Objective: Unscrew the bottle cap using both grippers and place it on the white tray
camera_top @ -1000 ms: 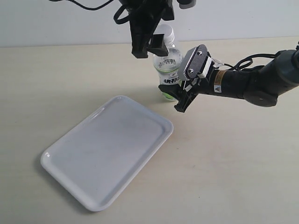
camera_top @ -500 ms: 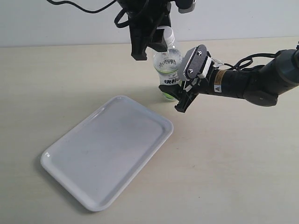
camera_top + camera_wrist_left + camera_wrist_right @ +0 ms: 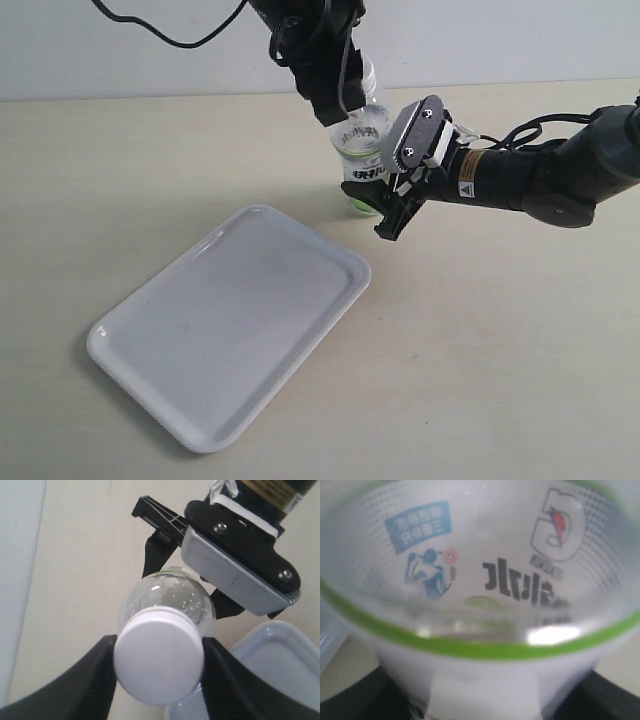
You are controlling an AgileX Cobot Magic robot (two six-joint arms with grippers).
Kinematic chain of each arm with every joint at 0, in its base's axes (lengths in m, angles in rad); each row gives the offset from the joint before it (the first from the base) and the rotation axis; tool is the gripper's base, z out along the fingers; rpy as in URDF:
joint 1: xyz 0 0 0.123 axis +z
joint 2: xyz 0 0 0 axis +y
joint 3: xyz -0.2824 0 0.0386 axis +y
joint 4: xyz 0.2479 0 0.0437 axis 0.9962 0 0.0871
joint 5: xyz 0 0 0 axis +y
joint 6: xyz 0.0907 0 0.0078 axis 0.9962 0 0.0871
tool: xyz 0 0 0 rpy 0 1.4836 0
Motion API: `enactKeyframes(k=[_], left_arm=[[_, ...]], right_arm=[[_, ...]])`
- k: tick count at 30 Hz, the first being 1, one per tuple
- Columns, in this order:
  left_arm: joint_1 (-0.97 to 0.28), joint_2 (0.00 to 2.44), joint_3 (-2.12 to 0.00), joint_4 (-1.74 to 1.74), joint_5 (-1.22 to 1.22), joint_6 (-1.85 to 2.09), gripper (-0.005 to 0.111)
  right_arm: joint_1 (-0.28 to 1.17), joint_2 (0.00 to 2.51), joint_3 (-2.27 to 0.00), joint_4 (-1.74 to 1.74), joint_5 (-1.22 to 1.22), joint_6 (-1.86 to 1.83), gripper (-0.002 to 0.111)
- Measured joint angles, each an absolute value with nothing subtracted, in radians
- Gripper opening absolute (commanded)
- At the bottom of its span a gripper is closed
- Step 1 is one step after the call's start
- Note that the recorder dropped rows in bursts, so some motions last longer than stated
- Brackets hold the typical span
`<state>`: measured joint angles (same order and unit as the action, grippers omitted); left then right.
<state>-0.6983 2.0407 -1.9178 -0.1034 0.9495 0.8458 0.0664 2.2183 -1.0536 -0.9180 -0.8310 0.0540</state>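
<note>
Visible are 1 bottle (image 3: 364, 133), 1 bottle cap (image 3: 159, 652), 1 white tray (image 3: 228, 342) and 2 grippers: left gripper (image 3: 159, 666), right gripper (image 3: 373, 208).

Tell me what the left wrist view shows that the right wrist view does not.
Only the left wrist view: the bottle cap on the bottle, pinched by the left gripper, and the right gripper seen from outside. Only the right wrist view: the label up close, with its green band and dark characters. Both: the bottle.
</note>
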Motion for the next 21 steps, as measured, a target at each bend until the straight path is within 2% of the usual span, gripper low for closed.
enactKeyframes(k=[11, 21], left_arm=[[-0.698, 2.041, -1.918, -0.146, 0.956, 0.468, 0.0], [-0.698, 2.041, -1.918, -0.161, 0.956, 0.426, 0.0]], right_arm=[[0.066, 2.218, -1.054, -0.913, -0.829, 0.054, 0.0], [0.066, 2.218, -1.054, -0.913, -0.827, 0.054, 0.0]])
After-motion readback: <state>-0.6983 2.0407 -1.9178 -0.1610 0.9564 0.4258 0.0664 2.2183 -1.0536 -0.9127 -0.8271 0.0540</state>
